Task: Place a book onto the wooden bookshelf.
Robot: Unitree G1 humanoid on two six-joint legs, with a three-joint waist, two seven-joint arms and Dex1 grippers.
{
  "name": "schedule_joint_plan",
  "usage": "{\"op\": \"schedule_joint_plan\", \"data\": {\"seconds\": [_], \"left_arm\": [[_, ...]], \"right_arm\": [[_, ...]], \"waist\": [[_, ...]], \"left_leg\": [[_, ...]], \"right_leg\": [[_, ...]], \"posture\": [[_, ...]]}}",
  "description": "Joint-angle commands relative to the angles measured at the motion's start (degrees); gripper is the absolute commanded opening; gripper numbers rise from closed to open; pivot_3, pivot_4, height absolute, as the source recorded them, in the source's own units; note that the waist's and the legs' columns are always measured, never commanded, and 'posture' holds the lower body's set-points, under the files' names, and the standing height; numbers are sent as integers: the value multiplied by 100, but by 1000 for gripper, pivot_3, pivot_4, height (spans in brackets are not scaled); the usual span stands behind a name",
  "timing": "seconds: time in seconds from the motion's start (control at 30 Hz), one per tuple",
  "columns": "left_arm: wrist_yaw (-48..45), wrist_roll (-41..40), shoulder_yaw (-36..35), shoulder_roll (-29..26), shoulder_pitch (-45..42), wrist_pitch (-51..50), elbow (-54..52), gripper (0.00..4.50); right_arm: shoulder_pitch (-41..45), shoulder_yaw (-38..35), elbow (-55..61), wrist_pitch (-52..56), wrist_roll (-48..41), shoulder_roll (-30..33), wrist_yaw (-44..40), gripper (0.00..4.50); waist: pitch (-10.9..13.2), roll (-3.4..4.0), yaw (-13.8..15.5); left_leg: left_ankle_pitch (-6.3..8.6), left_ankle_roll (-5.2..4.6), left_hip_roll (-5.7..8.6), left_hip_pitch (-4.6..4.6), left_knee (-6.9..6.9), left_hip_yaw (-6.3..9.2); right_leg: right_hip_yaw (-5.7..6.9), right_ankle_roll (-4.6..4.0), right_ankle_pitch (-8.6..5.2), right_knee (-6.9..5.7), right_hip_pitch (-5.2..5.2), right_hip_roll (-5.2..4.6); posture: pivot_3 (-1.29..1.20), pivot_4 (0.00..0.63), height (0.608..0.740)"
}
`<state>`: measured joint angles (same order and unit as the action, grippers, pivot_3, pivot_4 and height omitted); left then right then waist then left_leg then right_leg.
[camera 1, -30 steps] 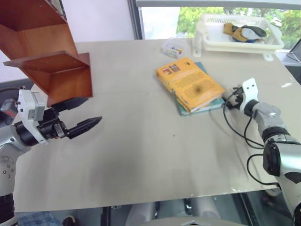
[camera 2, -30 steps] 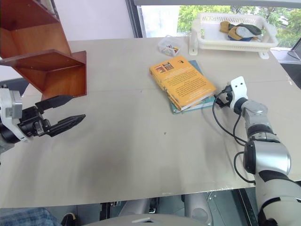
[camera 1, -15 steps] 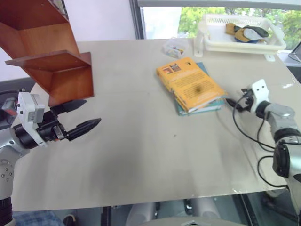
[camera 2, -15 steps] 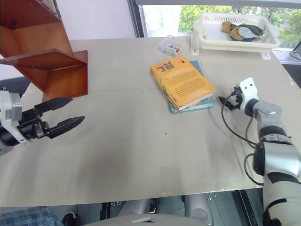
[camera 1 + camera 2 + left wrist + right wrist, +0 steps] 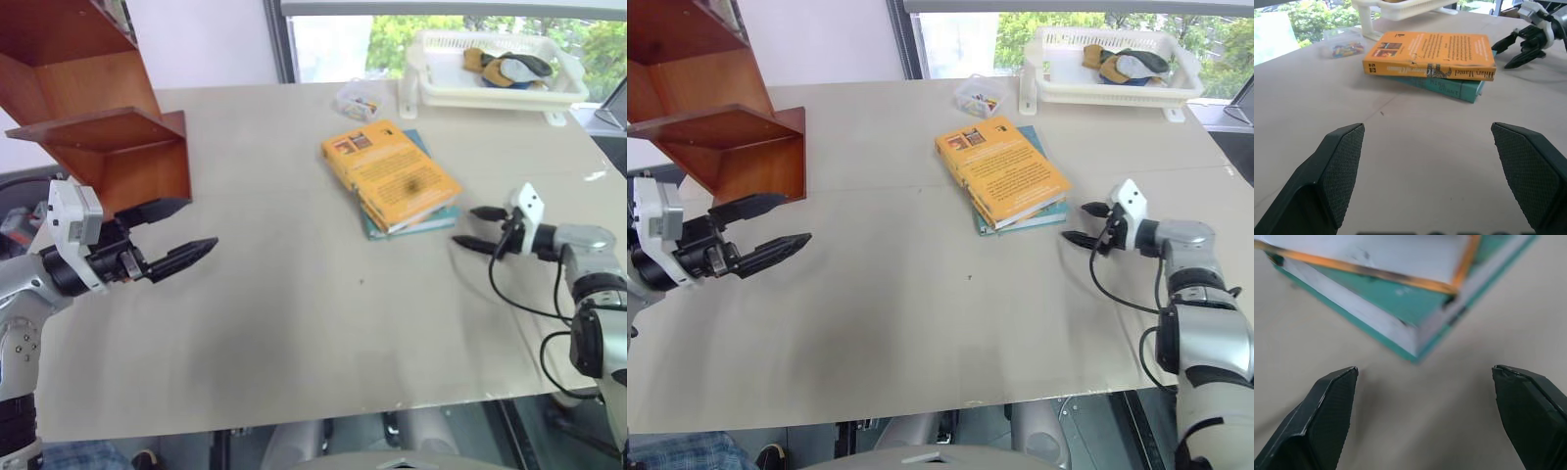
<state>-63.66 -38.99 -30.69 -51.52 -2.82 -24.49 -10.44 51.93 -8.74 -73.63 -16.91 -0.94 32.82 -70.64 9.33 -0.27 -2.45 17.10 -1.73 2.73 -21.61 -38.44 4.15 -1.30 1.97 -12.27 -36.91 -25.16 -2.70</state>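
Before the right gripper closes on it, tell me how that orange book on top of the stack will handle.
The orange book is a thick paperback, so probably fairly stiff and weighty, though its cover may flex. It lies on a thinner teal book, so a sideways push could slide it or drag both. The open right gripper faces the stack's corner, likely an awkward grip.

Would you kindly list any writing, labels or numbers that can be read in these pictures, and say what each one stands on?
"Hilary Mantel": dark lettering at one end of the yellow spine of the book, as best it can be read in the left wrist view.
Rest of that spine's lettering: too blurred to read.
Dense print on the book's orange cover: too small to read.
Pale lettering on the spine of the teal book beneath it: too blurred to read.
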Motion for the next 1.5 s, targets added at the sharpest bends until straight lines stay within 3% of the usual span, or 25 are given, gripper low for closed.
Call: {"op": "schedule_joint_plan", "data": {"seconds": [0.03,0.53,0.8,1.33,1.5], "left_arm": [[-41,1,-148,-120,-9,103,-89,4459],[14,-160,-640,-128,521,-21,-433,4459],[-2,-78,-515,-144,395,55,-285,4459],[12,7,-353,-68,337,164,-236,4459],[-11,-16,-374,-77,380,165,-234,4459]], "right_arm": [[321,-15,121,128,-77,-100,213,4500],[400,77,122,-318,-92,-435,-233,4500],[220,305,202,-1176,-54,-578,-1015,4500],[-215,477,717,-1206,-368,-910,-2111,4500],[-548,579,1130,-1002,-491,-754,-2009,4500]], "waist": [[0,0,1],[0,0,3],[0,0,-5],[-1,-1,-2],[-4,-3,9]], "left_leg": [[0,0,1,0,0,0],[0,1,1,-6,0,9],[-1,3,1,-5,0,9],[-2,4,1,-4,-2,11],[-2,4,1,-4,-2,15]], "right_leg": [[0,0,0,1,-1,-1],[8,-1,0,5,-2,-1],[8,-1,0,2,-2,0],[9,-1,0,2,-2,0],[14,-1,0,2,-1,0]], "posture": [[0,150,740],[0,150,740],[0,150,740],[0,150,740],[0,150,740]]}}
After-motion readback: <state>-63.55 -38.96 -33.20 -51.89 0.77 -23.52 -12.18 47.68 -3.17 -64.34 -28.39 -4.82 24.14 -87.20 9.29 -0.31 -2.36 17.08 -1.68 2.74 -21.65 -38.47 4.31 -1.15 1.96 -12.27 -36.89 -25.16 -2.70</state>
